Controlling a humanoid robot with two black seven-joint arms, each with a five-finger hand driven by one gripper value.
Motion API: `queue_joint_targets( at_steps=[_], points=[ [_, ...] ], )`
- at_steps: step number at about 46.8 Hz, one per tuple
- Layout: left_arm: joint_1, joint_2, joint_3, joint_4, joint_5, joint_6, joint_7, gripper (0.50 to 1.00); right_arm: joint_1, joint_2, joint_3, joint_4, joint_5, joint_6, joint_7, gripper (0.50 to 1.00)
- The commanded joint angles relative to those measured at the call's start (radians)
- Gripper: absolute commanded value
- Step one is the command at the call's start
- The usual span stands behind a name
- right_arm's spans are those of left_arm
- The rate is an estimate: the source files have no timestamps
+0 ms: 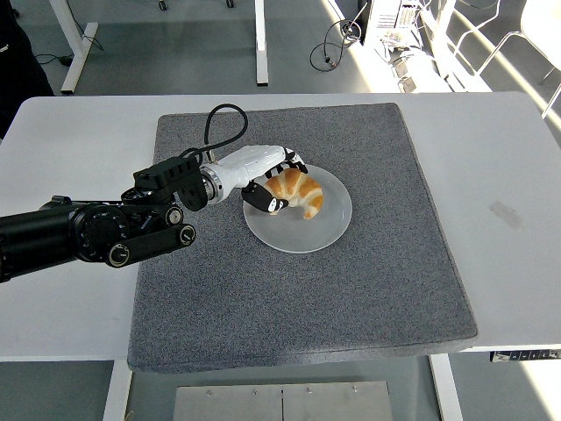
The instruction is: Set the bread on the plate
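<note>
Golden croissant (300,193) on grey plate (329,230) | L hand (267,178) fingers wrapped round it | grey mat (368,289) under

From my seat the mat (298,289) reads as coarse grey felt-like cloth, matt and slightly nubbly. The plate (329,230) looks smooth and light grey (ceramic or hard plastic, I cannot tell which). The bread (301,192) has a shiny, golden-brown baked crust. My left hand (267,180) shows glossy white shell over matt black fingers. The table (70,289) is smooth, plain white.
</note>
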Motion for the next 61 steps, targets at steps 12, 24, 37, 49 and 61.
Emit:
queue_joint_targets(
  at_steps=[12, 24, 37, 49, 61],
  points=[
    [0.016, -0.01, 0.007, 0.033, 0.0, 0.0, 0.0, 0.611, 0.0, 0.0, 0.0, 0.0, 0.0, 0.0, 0.0, 1.0],
    [0.022, -0.011, 0.008, 0.035, -0.002, 0.0, 0.0, 0.631, 0.0, 0.0, 0.0, 0.0, 0.0, 0.0, 0.0, 1.0],
    [0.02, -0.022, -0.002, 0.035, -0.006, 0.0, -0.005, 0.964, 0.0, 0.0, 0.0, 0.0, 0.0, 0.0, 0.002, 1.0],
    [0.019, -0.014, -0.057, 0.033, -0.023, 0.004, -0.005, 0.968, 0.0, 0.0, 0.001, 0.0, 0.0, 0.0, 0.0, 1.0],
    [0.037, 0.02, -0.281, 0.032, -0.054, 0.044, -0.014, 0.968, 0.0, 0.0, 0.0, 0.0, 0.0, 0.0, 0.0, 1.0]
  ],
)
